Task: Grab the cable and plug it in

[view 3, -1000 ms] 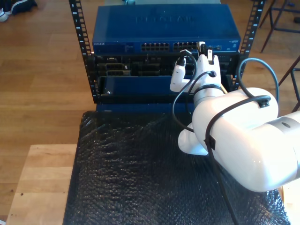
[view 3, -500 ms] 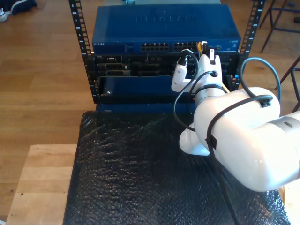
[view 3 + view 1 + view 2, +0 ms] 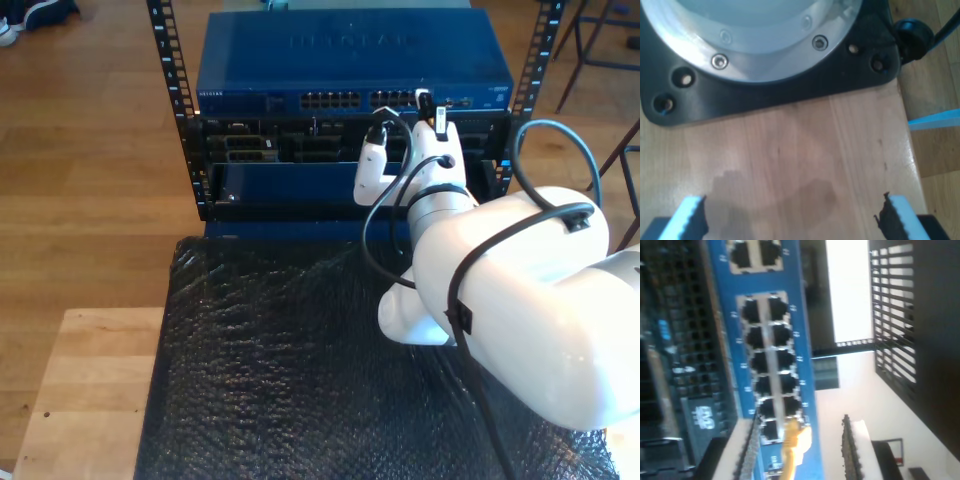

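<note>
Between my second gripper's point(image 3: 797, 450) fingers the cable point(image 3: 794, 440) runs off the picture's edge, its plug too blurred to tell whether it sits in the blue switch's point(image 3: 805, 365) port, and my first gripper's point(image 3: 790, 220) pads are cut off

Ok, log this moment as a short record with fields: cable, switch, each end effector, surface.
cable: yellow plug at the port rows, seating unclear
switch: blue network switch in a black rack
second end effector: my second end effector part open by the cable, up at the switch front
first end effector: my first end effector open, above bare wooden table
surface: black bubble wrap in front of the rack
</note>
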{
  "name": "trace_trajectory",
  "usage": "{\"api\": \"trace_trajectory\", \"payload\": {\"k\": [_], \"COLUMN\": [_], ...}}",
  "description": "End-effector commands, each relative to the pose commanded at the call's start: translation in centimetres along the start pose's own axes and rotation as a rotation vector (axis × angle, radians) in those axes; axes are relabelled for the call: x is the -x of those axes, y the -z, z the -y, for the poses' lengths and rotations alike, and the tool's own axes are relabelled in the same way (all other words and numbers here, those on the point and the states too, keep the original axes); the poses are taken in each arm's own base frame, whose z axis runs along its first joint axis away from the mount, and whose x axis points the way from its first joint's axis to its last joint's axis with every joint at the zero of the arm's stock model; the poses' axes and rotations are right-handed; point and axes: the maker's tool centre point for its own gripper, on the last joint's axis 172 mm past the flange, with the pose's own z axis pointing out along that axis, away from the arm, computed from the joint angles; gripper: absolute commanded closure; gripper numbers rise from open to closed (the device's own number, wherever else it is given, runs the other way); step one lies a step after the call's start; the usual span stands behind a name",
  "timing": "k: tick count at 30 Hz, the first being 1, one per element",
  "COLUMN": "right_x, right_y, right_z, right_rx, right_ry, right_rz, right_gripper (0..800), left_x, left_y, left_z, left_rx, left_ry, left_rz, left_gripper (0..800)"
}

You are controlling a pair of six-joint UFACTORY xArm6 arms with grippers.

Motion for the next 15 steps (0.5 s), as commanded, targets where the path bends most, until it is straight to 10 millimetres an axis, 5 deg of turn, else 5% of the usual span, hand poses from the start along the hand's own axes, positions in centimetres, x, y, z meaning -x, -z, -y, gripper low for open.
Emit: {"api": "trace_trajectory", "payload": {"k": [15], "right_x": [0.36], "right_y": [0.64], "right_z": [0.35], "right_rx": [-0.028], "right_ry": [0.005], "right_rz": [0.002], "right_gripper": [350], "left_x": [0.00], "left_y": [0.00], "left_z": [0.00], "left_rx": [0.000], "left_ry": [-0.002], "left_rz": [0.000], "left_gripper": [0]}}
